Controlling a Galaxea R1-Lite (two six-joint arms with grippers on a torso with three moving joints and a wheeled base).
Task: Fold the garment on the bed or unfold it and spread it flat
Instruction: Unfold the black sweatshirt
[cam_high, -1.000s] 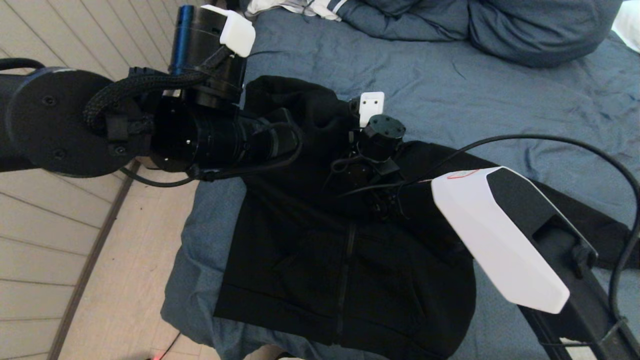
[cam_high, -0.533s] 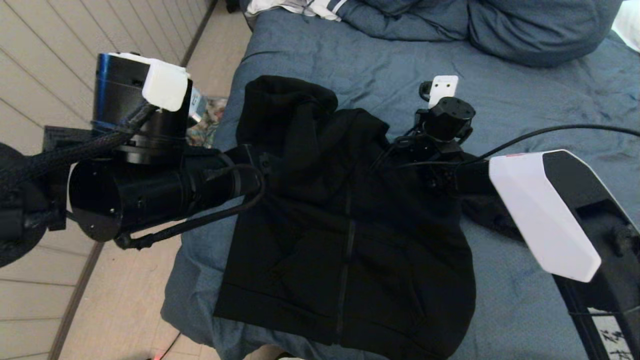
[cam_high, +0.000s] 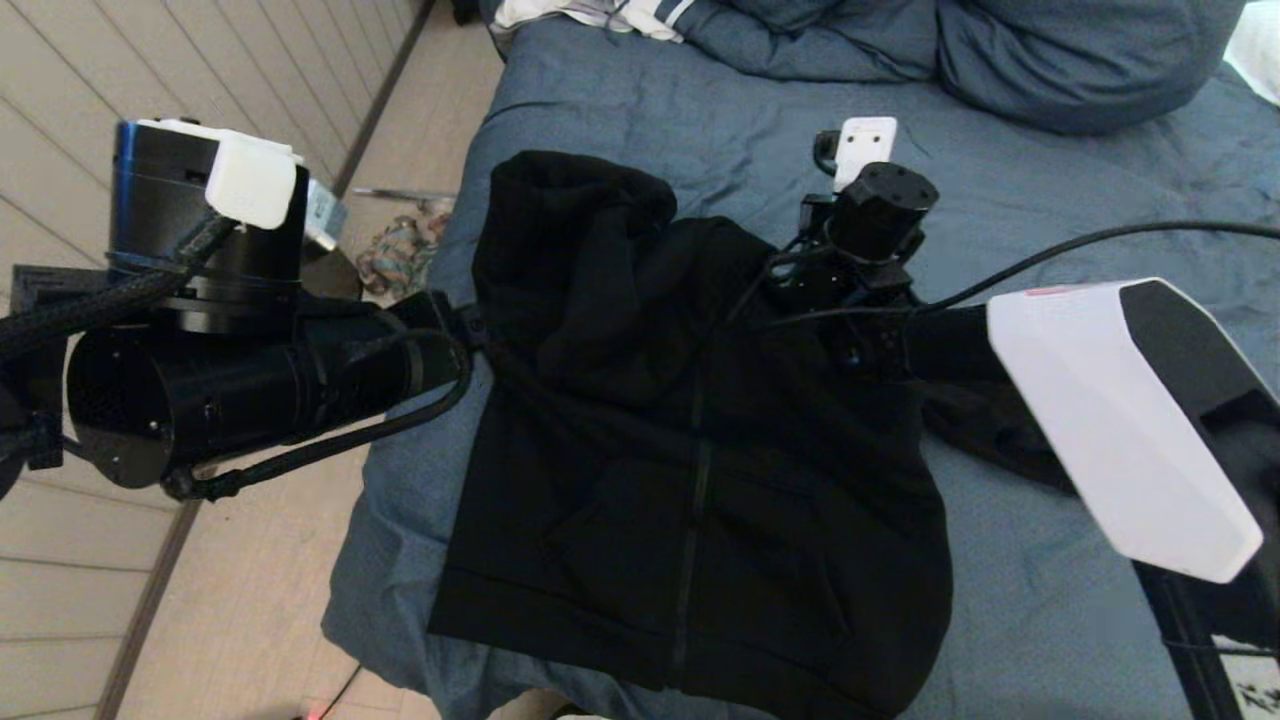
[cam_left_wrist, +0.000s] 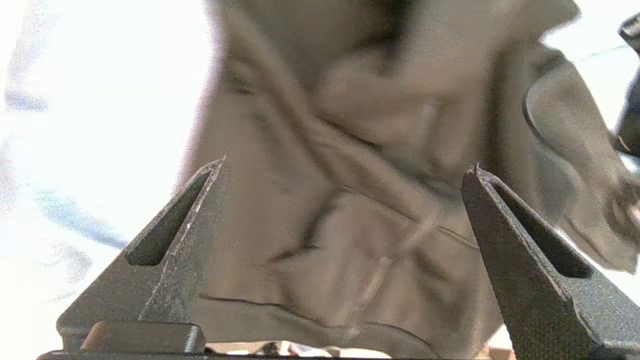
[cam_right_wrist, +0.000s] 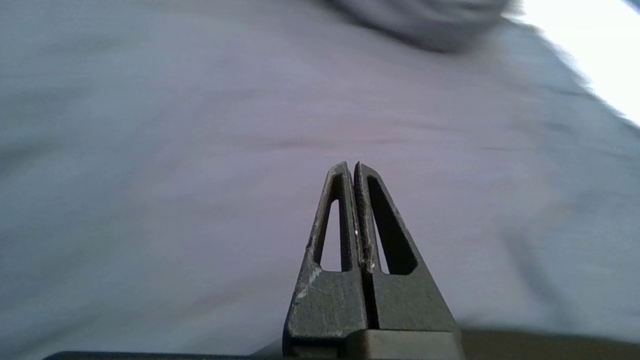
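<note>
A black hooded garment (cam_high: 690, 470) lies on the blue bed (cam_high: 1050, 200). Left gripper (cam_left_wrist: 345, 170), fingers spread wide and empty, faces it; right gripper (cam_right_wrist: 356, 167), pressed closed, hovers above its shoulder.

At the top edge of the head view, left of centre, you'll see a crumpled white cloth with dark stripes (cam_high: 600, 14). Down the left side runs pale wood-plank flooring (cam_high: 250, 620). In the upper left, a small multicoloured bundle (cam_high: 395, 255) lies on that floor; you can't tell what it is.
</note>
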